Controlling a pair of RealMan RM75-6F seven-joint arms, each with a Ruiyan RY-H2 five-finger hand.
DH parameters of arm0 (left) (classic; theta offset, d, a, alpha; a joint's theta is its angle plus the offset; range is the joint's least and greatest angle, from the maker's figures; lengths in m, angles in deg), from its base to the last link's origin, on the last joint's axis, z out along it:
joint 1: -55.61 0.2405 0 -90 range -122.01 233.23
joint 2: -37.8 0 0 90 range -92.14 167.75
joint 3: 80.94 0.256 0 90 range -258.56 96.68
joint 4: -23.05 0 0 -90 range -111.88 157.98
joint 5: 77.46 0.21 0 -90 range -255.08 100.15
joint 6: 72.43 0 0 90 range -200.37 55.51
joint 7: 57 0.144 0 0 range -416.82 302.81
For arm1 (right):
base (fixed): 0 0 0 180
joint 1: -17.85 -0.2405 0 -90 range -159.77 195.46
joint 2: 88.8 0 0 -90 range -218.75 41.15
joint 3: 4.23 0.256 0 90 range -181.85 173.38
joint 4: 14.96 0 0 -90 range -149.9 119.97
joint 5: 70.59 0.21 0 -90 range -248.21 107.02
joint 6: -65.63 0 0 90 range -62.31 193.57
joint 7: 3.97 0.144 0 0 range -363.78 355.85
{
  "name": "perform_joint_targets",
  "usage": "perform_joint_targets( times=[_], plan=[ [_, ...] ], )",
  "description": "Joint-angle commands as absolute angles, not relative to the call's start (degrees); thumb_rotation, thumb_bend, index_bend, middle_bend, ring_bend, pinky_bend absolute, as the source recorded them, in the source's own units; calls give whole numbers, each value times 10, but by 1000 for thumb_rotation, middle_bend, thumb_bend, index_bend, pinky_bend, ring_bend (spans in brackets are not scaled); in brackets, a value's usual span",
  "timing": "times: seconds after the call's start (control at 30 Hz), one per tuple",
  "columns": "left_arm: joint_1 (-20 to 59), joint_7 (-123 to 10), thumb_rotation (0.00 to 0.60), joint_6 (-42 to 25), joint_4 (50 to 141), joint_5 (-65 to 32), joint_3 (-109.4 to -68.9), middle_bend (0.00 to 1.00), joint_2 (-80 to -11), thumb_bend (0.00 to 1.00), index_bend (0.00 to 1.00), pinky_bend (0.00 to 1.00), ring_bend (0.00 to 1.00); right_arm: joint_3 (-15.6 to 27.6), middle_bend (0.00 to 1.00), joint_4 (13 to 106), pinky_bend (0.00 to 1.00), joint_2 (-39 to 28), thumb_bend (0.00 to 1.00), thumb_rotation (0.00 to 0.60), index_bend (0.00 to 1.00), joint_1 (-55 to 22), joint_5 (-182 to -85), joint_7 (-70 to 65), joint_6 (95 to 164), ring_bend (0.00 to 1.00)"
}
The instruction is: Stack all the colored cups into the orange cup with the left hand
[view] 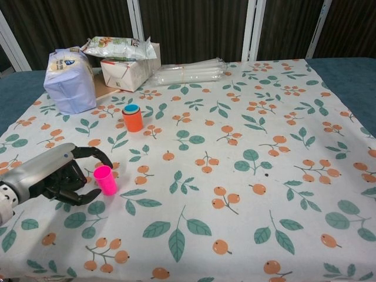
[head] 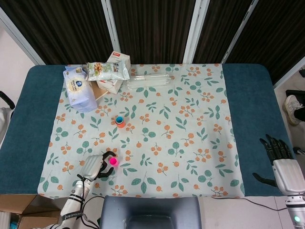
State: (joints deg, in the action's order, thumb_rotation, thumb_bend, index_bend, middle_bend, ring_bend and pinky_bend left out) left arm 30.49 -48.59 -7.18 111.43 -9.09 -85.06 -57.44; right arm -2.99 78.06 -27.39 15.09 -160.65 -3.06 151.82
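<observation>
Left hand (view: 61, 177): silver-grey shell over the back of the palm, with black, segmented fingers (view: 88, 154) and a black thumb. Its forearm (head: 72, 207) is pale grey and carries dark bands near the wrist; markings on these bands are too small to read. Right hand (head: 283, 164): the same build, a light silver-grey palm housing from which black fingers (head: 274, 144) extend, and a black thumb at the side. Below it, the right wrist (head: 295, 216) is a white cylindrical section, apparently bearing a small green indicator light.
</observation>
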Motion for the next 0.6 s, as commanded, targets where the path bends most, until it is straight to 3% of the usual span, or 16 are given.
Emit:
perform_joint_targets(
  times=[0.03,0.6],
  plan=[
    [305,-487,600,-72,1115,-90,-851,1000,-575,364,363,1000,1000,-30,0,781,0,-274,174,600,0,151,-1606,-31,1518,0],
    [303,-484,600,-80,1104,-96,-867,1000,-590,370,531,1000,1000,-30,0,781,0,-276,175,600,0,153,-1607,-27,1521,0]
  ],
)
